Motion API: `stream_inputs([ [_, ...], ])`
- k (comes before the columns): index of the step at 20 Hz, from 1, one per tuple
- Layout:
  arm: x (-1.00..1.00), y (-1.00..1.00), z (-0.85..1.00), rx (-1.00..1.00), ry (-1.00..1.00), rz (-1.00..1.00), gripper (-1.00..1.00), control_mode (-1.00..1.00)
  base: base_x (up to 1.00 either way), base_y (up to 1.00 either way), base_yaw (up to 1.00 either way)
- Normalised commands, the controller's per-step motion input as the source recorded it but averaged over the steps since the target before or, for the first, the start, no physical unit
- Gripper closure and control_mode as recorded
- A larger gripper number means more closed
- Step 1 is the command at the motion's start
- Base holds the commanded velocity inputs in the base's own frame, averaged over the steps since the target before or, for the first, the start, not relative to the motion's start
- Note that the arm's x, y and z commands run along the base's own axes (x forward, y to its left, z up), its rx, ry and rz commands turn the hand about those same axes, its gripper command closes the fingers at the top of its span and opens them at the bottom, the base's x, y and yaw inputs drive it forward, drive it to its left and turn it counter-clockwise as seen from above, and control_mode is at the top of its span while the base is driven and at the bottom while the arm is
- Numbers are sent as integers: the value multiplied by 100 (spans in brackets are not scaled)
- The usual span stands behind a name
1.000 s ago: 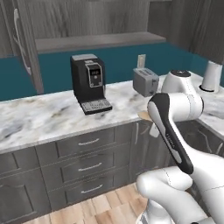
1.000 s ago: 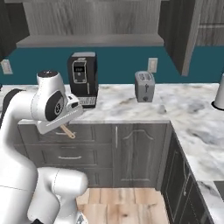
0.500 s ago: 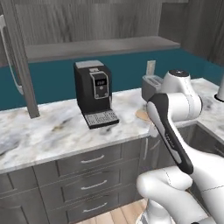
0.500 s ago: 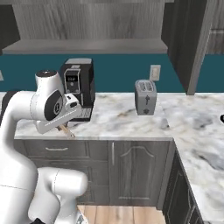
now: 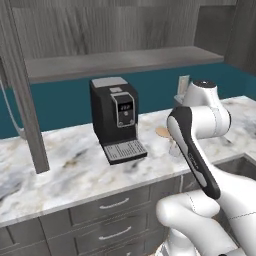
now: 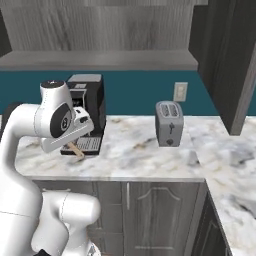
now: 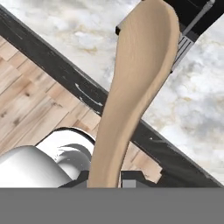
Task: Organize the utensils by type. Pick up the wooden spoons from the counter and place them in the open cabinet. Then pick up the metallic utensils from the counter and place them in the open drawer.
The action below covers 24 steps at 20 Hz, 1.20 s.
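Gripper (image 7: pixel 105 186): fingers nearly together, clamping the handle of a wooden spoon (image 7: pixel 135 87). In the hand view the spoon is rising from between the fingertips, its oval bowl reaching over the counter (image 7: pixel 65 26) edge toward the coffee machine's drip tray (image 7: pixel 186 46).

Arm: elbow folding high and the hand hanging above the counter's front edge; the spoon's tan end is showing beside the forearm in the left base view (image 5: pixel 162 132) and under the hand in the right base view (image 6: pixel 76 149).

Surface: white-grey marble counter carrying a black coffee machine (image 5: pixel 116 117) and a silver toaster (image 6: pixel 169 123).

Room: grey wood-grain wall cabinet (image 5: pixel 120 60) standing open above a teal wall; wooden floor below.
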Motion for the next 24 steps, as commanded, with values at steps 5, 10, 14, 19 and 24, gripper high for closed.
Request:
stream_inputs([
  [5,0,0,0,0,0,0,100,100,58,0,0],
  [10,0,0,0,0,0,0,100,100,46,0,4],
  [14,0,0,0,0,0,0,100,100,19,0,2],
  [19,0,0,0,0,0,0,100,100,0,0,0],
  [24,0,0,0,0,0,0,100,100,0,0,0],
])
